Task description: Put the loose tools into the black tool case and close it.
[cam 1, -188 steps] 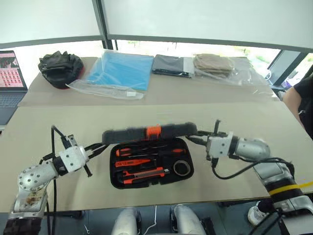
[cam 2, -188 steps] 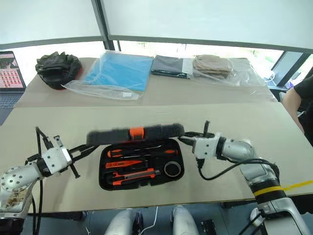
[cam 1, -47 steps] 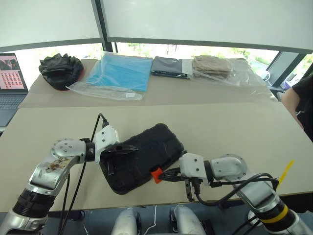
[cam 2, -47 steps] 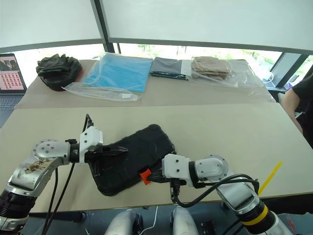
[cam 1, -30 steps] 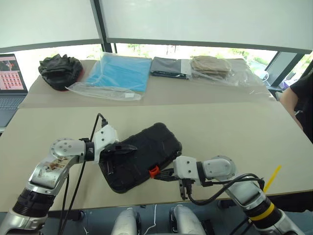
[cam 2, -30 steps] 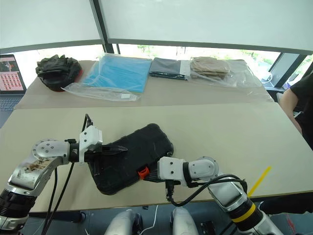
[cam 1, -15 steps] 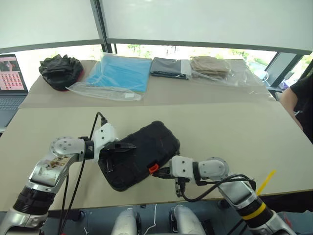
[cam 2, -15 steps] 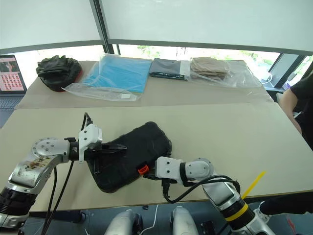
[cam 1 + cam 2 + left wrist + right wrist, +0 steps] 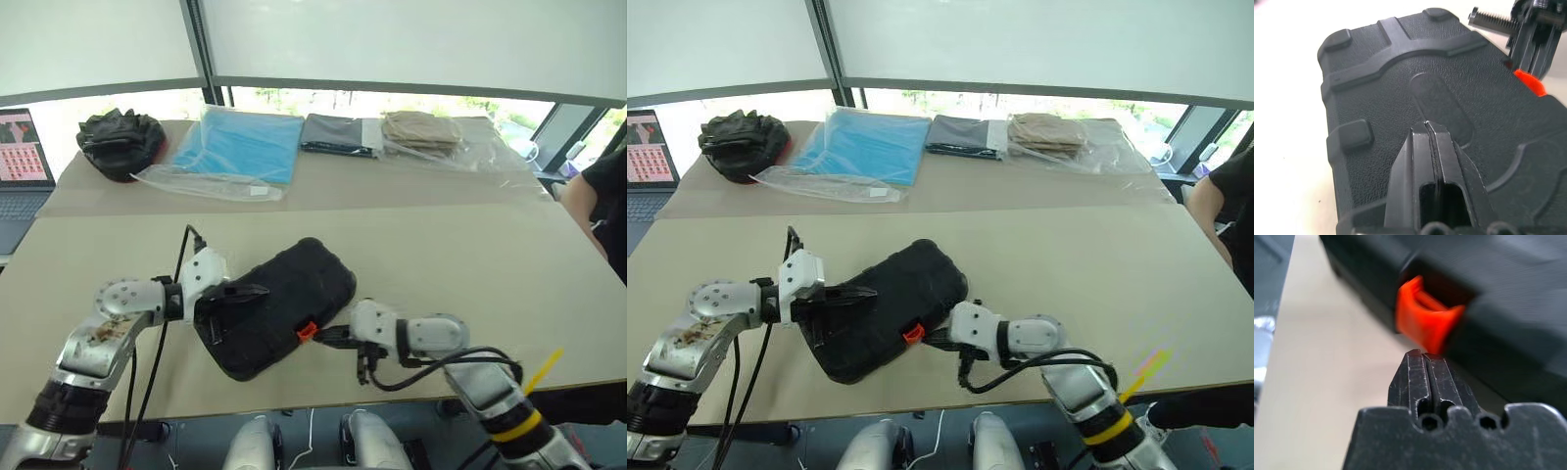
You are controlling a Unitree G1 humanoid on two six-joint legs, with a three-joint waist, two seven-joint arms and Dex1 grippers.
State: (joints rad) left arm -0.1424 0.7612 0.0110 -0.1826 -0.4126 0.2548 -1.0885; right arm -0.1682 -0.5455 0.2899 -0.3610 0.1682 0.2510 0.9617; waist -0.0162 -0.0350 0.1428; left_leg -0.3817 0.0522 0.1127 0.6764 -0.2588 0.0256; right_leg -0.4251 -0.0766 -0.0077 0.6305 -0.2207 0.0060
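We see the pebbled black tool case (image 9: 277,305) shut near the desk's (image 9: 441,255) front edge; left gripper (image 9: 1428,125) and right gripper (image 9: 1422,354) both pinched together.

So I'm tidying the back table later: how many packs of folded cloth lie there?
3, in a row on the back table: the blue pack toward the left, the dark grey pack in the middle, the beige pack on the right. The black bundle isn't counted.

Closed black tool case (image 9: 279,306) of matt, pebble-textured plastic with a smooth glossy orange plastic latch (image 9: 1426,321); matt beige table (image 9: 441,255); crinkled clear plastic bags (image 9: 211,179) holding folded cloth
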